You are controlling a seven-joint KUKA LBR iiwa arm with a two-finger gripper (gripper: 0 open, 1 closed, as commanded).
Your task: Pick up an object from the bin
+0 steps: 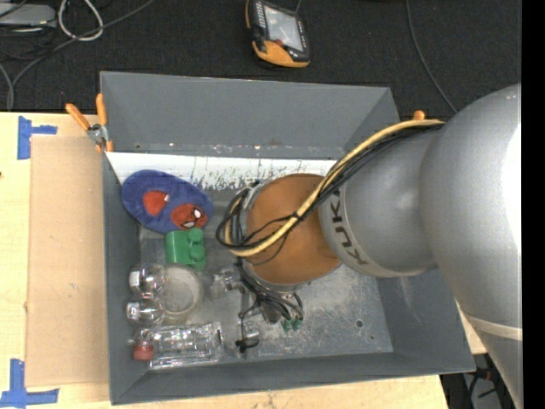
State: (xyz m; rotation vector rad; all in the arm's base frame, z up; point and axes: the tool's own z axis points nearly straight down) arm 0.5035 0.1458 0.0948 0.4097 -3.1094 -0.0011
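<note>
At the front middle of the bin (247, 118), the claw (260, 322) sits low, just right of a clear bottle (183, 343) lying along the front wall. Whether the claw is apart or together, I cannot tell. Behind the bottle stands a clear cup (177, 290), then a green block (186, 248), then a soft blue oval thing at the back left. The orange cover (285, 228) looms above the claw.

Single camera above, tilted down into bin (247, 126), arm (400, 211) entering right
</note>
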